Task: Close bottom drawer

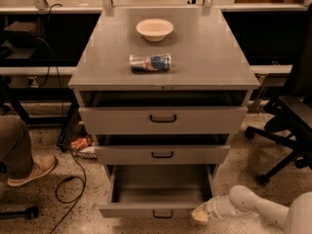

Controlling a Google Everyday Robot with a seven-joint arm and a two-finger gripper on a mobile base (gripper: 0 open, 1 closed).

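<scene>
The bottom drawer [161, 210] is the lowest of three grey drawers in a grey metal cabinet. It stands pulled far out, with its empty tray showing and a small black loop handle [163, 214] on its low front panel. My gripper [199, 214] is at the end of a white arm that comes in from the lower right. It sits at the right end of the bottom drawer's front panel, at or very near it. The middle drawer [162, 154] and top drawer [163, 119] stand slightly out.
A white bowl [154, 29] and a lying can [150, 62] rest on the cabinet top [209, 57]. A person's leg and shoe [24, 167] and a black cable [73, 182] are on the floor at left. An office chair base [282, 150] stands at right.
</scene>
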